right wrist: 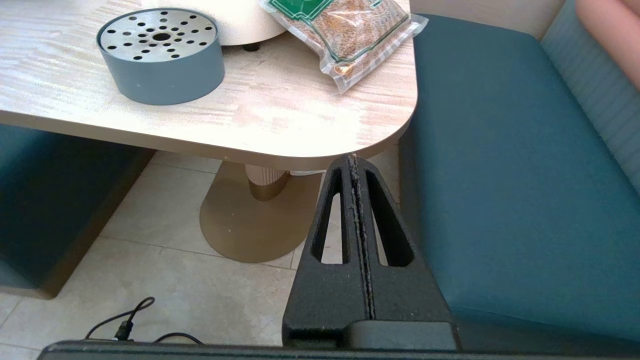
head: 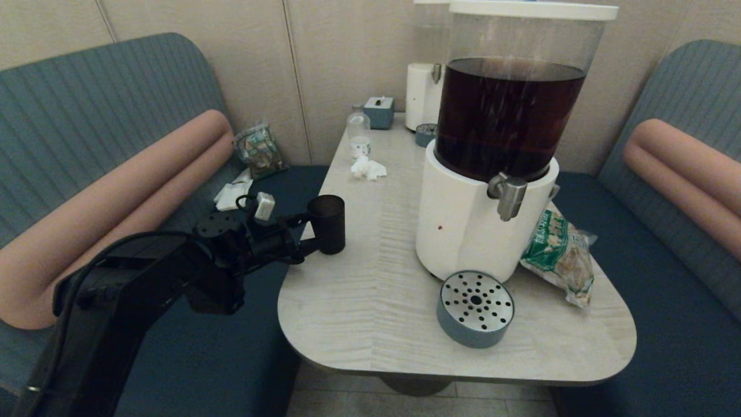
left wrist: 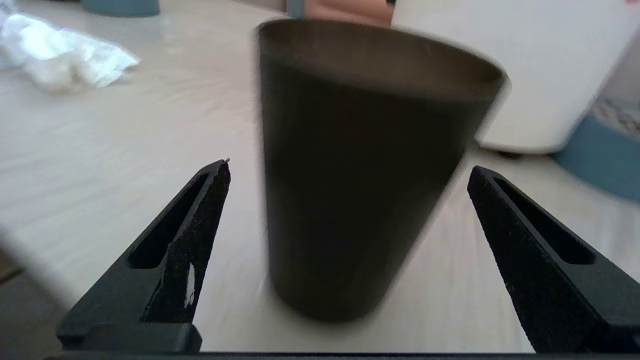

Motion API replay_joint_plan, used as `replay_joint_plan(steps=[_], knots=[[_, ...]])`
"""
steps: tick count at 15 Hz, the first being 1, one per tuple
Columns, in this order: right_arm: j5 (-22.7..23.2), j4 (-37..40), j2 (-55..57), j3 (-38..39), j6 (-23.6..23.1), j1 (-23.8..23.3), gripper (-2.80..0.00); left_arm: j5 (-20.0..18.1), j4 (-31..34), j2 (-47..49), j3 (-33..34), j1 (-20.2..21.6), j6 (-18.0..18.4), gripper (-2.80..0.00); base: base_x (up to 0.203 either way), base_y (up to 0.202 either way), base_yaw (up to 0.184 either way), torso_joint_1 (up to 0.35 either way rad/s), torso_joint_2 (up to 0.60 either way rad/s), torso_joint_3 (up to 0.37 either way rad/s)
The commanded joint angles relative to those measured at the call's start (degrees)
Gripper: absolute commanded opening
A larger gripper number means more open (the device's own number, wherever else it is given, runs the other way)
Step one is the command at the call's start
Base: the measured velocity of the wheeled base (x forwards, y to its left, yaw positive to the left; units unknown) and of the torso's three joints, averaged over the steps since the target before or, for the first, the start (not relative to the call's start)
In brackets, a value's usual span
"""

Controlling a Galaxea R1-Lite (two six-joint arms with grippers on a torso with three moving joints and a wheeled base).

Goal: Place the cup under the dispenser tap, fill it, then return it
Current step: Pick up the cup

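Note:
The black tapered cup (head: 327,223) (left wrist: 365,165) stands upright on the pale table (head: 370,289), near its left edge. My left gripper (head: 315,234) (left wrist: 348,169) is open, one finger on each side of the cup, with a gap showing on both sides. The silvery dispenser tap (head: 508,197) juts from the white base (head: 457,226) of the big tank of dark brown liquid, well to the cup's right. My right gripper (right wrist: 354,157) is shut on nothing, parked low off the table's front right corner, out of the head view.
A round blue drip tray (head: 474,307) (right wrist: 160,55) lies before the dispenser base, left of the tap. A snack bag (head: 558,255) leans at the base's right. A crumpled tissue (head: 367,169), a small clear bottle (head: 359,133) and a smaller white dispenser (head: 421,95) sit at the back.

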Motion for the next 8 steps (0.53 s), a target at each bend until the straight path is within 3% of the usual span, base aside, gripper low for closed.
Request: replay_joint_plan(steps=[1,7,8], knots=[[0.1,0.0,0.0,0.1,0.0,0.0,-2.8,0.6,-0.5,2.7,-3.1,-0.8,-1.0,0.0,0.0,0.0,0.0,0.0,0.0,0.0],[0.1,0.0,0.0,0.1,0.0,0.0,-2.8,3.4,-0.5,4.7,-5.7,-2.1,-1.1,0.0,0.0,0.0,0.0,0.0,0.0,0.0],[0.1,0.0,0.0,0.1,0.0,0.0,-2.8,3.4,-0.5,4.7,-5.7,-2.1,-1.1,-2.8,0.0,0.0,0.0,0.0,0.0,0.0]])
